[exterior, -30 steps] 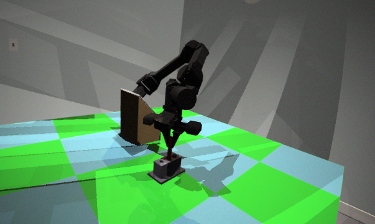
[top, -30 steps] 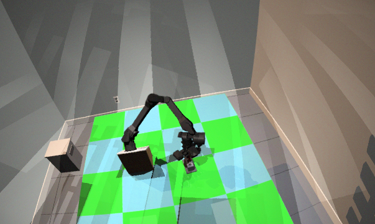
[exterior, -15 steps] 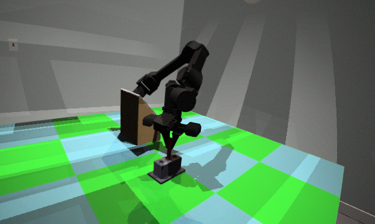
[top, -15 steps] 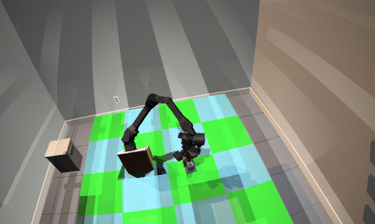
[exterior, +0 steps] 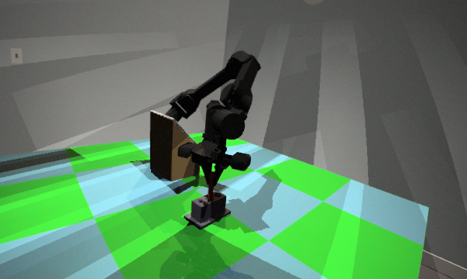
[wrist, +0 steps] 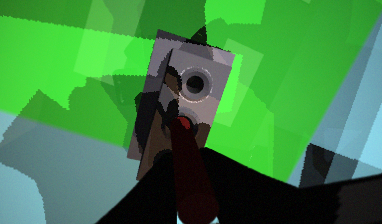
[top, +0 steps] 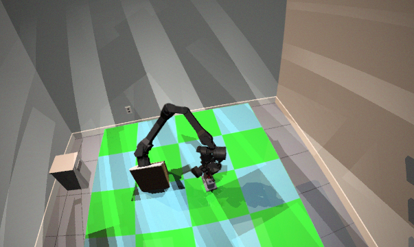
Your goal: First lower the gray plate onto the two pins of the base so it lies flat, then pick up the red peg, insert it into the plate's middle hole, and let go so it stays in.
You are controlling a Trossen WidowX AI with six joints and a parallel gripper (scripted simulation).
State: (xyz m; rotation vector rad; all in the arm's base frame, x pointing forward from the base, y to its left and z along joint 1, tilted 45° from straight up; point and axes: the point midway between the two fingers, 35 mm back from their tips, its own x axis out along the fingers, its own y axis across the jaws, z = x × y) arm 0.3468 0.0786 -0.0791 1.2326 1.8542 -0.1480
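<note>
The gray plate [top: 210, 183] [exterior: 218, 209] [wrist: 212, 65] is a thick block with round holes and lies flat on the base [exterior: 200, 225] [wrist: 151, 82]. The base's pins are hidden under it or hard to make out. My gripper [exterior: 213, 181] [wrist: 186, 158] is shut on the red peg [exterior: 211, 187] [wrist: 192, 172], just above the plate. The peg stands nearly upright. Its lower end is at the mouth of the plate's middle hole; whether it has entered cannot be told. The far hole shows empty in the wrist view, and the near end of the plate is mostly hidden by the fingers.
The arm's wedge-shaped brown mount [top: 152, 178] [exterior: 161, 149] stands behind the gripper, to the left in the top and exterior views. A box-like cabinet [top: 65, 165] stands off the checkered mat [top: 162, 216] [exterior: 345, 240] at the left. Dark shadows fall around the base.
</note>
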